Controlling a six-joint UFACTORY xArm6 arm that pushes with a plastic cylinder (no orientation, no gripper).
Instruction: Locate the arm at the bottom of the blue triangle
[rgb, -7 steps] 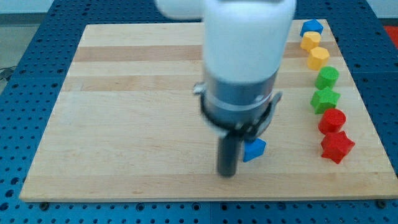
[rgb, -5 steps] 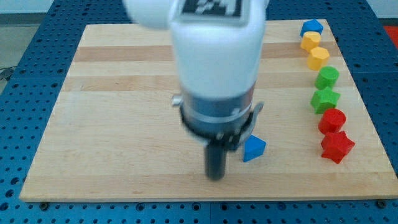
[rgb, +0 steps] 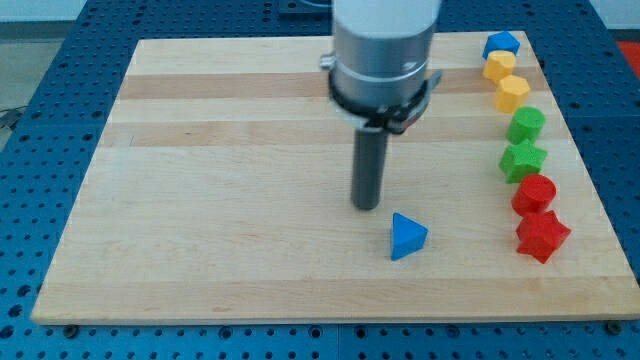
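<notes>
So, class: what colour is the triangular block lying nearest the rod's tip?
Blue. The blue triangle shows clearly in the camera view, just below-right of my tip.

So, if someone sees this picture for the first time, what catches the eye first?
First the big arm at the view's top centre, its dark rod ending at my tip, just up and left of the lone blue triangle, not touching it. Then the column of blocks along the right edge, from a blue block down to a red star.

My tip (rgb: 366, 206) sitting on the wooden board (rgb: 200, 200) up-left of the blue triangle (rgb: 406, 237), near but not touching, seven coloured blocks lining the view's right edge
</notes>
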